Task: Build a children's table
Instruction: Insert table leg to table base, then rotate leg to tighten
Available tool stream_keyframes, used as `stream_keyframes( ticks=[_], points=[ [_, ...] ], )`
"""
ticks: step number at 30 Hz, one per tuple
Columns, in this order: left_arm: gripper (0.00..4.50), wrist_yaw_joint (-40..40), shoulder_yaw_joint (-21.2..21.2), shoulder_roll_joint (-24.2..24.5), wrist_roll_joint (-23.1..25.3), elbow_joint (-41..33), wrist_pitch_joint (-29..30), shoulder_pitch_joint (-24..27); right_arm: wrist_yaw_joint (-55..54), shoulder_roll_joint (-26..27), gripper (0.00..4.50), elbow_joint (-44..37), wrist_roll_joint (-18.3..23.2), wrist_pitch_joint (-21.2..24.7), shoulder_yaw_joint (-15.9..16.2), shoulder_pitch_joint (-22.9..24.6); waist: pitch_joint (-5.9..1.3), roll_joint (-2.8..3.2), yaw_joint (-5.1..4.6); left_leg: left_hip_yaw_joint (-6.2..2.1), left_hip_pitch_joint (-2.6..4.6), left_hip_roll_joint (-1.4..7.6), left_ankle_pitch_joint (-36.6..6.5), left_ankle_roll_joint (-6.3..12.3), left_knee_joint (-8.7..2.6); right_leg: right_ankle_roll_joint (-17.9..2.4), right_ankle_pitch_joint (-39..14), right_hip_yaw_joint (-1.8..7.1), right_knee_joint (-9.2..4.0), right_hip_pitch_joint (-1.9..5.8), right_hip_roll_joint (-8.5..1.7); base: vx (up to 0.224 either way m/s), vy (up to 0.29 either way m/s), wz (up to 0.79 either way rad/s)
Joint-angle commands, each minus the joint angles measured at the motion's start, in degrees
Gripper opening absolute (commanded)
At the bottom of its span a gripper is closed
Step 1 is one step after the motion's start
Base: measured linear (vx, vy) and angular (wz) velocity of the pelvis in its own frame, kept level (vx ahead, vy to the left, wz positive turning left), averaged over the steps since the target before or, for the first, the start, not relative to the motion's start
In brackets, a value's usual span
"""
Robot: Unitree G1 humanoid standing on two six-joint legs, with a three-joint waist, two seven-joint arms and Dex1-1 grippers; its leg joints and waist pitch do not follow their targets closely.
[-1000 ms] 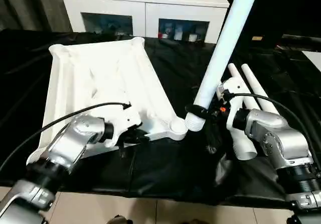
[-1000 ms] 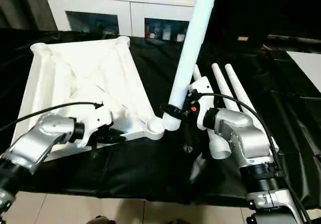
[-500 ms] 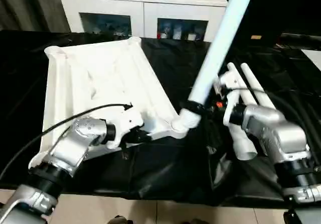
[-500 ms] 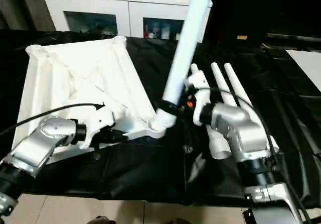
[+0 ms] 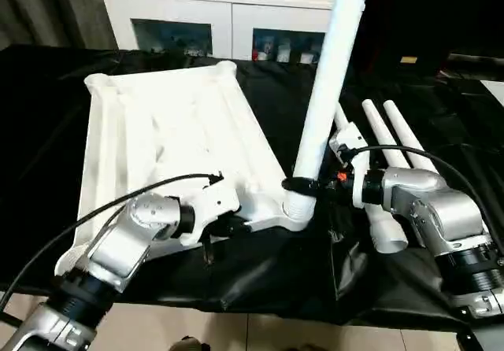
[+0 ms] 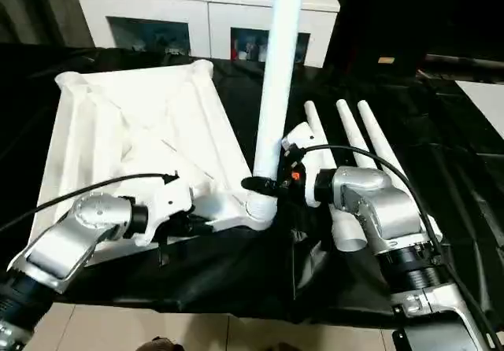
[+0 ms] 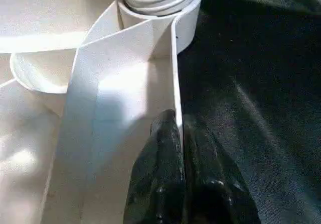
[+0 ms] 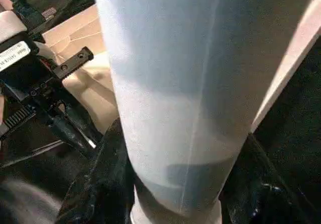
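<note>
1. Upside down on the black-draped bench (image 5: 260, 276): white tabletop (image 5: 169, 142), ribbed underside up, round sockets at the corners.
2. Standing nearly upright in the near corner socket (image 5: 298, 209): one long white leg (image 5: 327, 91), ribbed foot end seated in the socket ring, upper end running out past the top of the head views.
3. Clamped around that leg just above the socket: right gripper (image 5: 303, 184), a black finger on either side of the tube, as the right wrist view also shows (image 8: 175, 108).
4. Pinched on the thin near rim wall of the tabletop, just beside the same corner: left gripper (image 7: 181, 133), black fingers (image 7: 163, 148) pressed nearly together with the wall between them.
5. Lying side by side on the bench behind the right forearm: three spare legs (image 6: 358, 150), roughly parallel, wide open ends toward the robot.
6. Beyond the bench: white cabinet (image 5: 228, 9) with glass doors.
</note>
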Motion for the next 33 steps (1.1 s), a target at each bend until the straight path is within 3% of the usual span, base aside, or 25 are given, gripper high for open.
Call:
stream_keyframes(
  ticks=[1, 2, 8, 15, 16, 17, 20, 21, 23, 24, 27, 28, 29, 31, 33],
  points=[
    [0.0, -0.09, -0.15, -0.79, -0.82, -1.83, 0.06, 0.62, -0.17, -0.56, 1.86, 2.71, -1.44, -0.04, 0.23, -0.09, -3.95, -0.52, -0.02, -1.45, 1.27, 2.69, -16.65, -1.3, -5.07, -11.12, -20.02, 2.2, -4.77, 2.0, -2.85, 0.0, 0.0, 0.0],
    [0.0, -0.06, 0.01, -0.96, -0.83, -1.85, 0.19, 0.55, -0.37, 0.25, 1.86, 3.8, -0.82, -0.05, -0.41, -0.02, -3.97, -0.09, -0.05, -1.47, 1.29, 2.66, -16.76, -1.42, -5.09, -11.37, -19.4, 2.19, -4.76, 1.97, -2.79, 0.0, 0.0, 0.0],
    [0.0, 0.18, 0.46, -1.33, -0.88, -1.7, 0.35, 0.29, -1.7, 2.5, 1.86, 7.03, 0.54, -1.63, -3.07, 1.06, -4.0, -0.23, -0.12, -1.52, 1.25, 2.63, -17.34, -1.36, -5.12, -11.77, -19.31, 2.1, -4.79, 2.06, -2.82, 0.0, 0.0, 0.0],
    [0.0, 0.99, 1.69, -1.84, -1.39, -1.14, 0.61, -0.27, -5.57, 4.41, 1.86, 8.08, 1.42, -5.72, -6.75, 6.23, -3.99, -0.21, -0.16, -1.61, 1.39, 2.67, -18.92, -1.76, -5.25, -10.93, -21.1, 2.12, -5.1, 1.85, -2.86, 0.0, 0.0, 0.0],
    [0.0, 1.23, 1.87, -1.97, -1.34, -0.92, 0.61, -0.37, -6.5, 5.05, 1.86, 7.41, 1.21, -6.97, -7.51, 7.91, -4.01, -0.24, -0.18, -1.64, 1.39, 2.67, -19.03, -1.77, -5.27, -10.9, -21.13, 2.08, -5.07, 1.87, -2.83, 0.0, 0.0, 0.0],
    [0.0, 1.35, 2.01, -2.07, -1.44, -0.97, 0.72, -0.38, -6.85, 5.48, 1.86, 6.32, 1.35, -7.62, -7.99, 9.14, -3.97, 0.23, -0.08, -1.65, 1.52, 2.69, -19.25, -1.91, -5.34, -10.89, -20.94, 2.12, -5.12, 1.79, -2.8, 0.0, 0.0, 0.0],
    [0.0, 1.64, 2.34, -2.47, -1.68, -0.95, 1.04, -0.52, -8.64, 6.18, 1.86, 4.3, 0.75, -9.9, -8.36, 11.67, -4.03, -0.02, -0.1, -1.73, 1.43, 2.69, -19.78, -1.99, -5.51, -10.68, -20.41, 2.07, -5.07, 1.92, -2.74, 0.0, 0.0, 0.0],
    [0.0, 1.59, 2.32, -2.41, -1.66, -1.0, 1.03, -0.51, -8.9, 6.4, 1.86, 3.62, 0.91, -9.78, -8.47, 12.14, -3.98, 0.51, -0.12, -1.71, 1.58, 2.7, -20.35, -2.17, -5.59, -10.82, -20.11, 2.06, -5.23, 1.78, -2.62, 0.0, 0.0, 0.0],
    [0.0, 1.74, 2.43, -2.49, -1.5, -0.43, 0.85, -0.86, -9.75, 6.96, 1.86, 0.69, 1.18, -9.86, -8.54, 14.05, -4.04, 0.46, -0.04, -1.72, 1.76, 2.72, -20.88, -2.15, -5.69, -10.77, -19.87, 2.03, -5.3, 1.79, -2.65, 0.0, 0.0, 0.0],
    [0.0, 1.87, 2.56, -2.55, -1.5, -0.27, 0.72, -0.94, -10.35, 7.22, 1.86, -0.22, 1.05, -10.28, -8.72, 14.65, -3.99, 0.98, 0.02, -1.83, 1.72, 2.72, -20.99, -2.29, -5.77, -10.82, -19.54, 2.07, -5.24, 1.83, -2.68, 0.0, 0.0, 0.0],
    [0.0, 1.98, 2.84, -2.61, -1.65, -0.16, 0.82, -1.01, -11.22, 7.83, 1.86, -1.98, 1.76, -10.15, -9.55, 15.75, -4.04, 0.54, -0.24, -1.81, 1.54, 2.61, -21.24, -1.99, -5.84, -10.72, -19.49, 2.02, -5.35, 2.02, -2.69, 0.0, 0.0, 0.0],
    [0.0, 1.88, 2.8, -2.56, -1.6, -0.11, 0.76, -1.07, -11.3, 7.8, 1.86, -2.49, 1.97, -9.94, -9.66, 16.17, -4.07, 0.6, -0.25, -1.83, 1.55, 2.62, -21.29, -1.9, -5.83, -10.7, -19.82, 2.04, -5.35, 2.02, -2.74, 0.0, 0.0, 0.0],
    [0.0, 1.91, 2.87, -2.53, -1.59, -0.09, 0.66, -1.05, -11.36, 7.76, 1.86, -2.91, 2.04, -9.89, -9.66, 16.59, -4.06, 1.06, -0.23, -1.81, 1.7, 2.63, -21.67, -2.03, -5.81, -10.61, -20.23, 2.06, -5.59, 1.86, -2.73, 0.0, 0.0, 0.0],
    [0.0, 1.97, 3.03, -2.56, -1.61, 0.01, 0.64, -1.03, -11.66, 7.9, 1.86, -3.38, 2.2, -10.03, -9.83, 17.18, -4.01, 0.92, -0.3, -1.85, 1.6, 2.62, -21.76, -2.02, -5.83, -10.62, -20.3, 2.05, -5.56, 1.91, -2.72, 0.0, 0.0, 0.0],
    [0.0, 1.56, 2.98, -2.3, -1.35, 0.16, 0.65, -1.12, -13.03, 7.71, 1.86, -3.94, 2.43, -9.9, -10.5, 18.7, -4.08, 1.15, -0.04, -1.86, 1.68, 2.64, -21.66, -2.02, -5.87, -10.47, -20.13, 2.09, -5.62, 1.93, -2.76, 0.0, 0.0, 0.0]
  ],
)
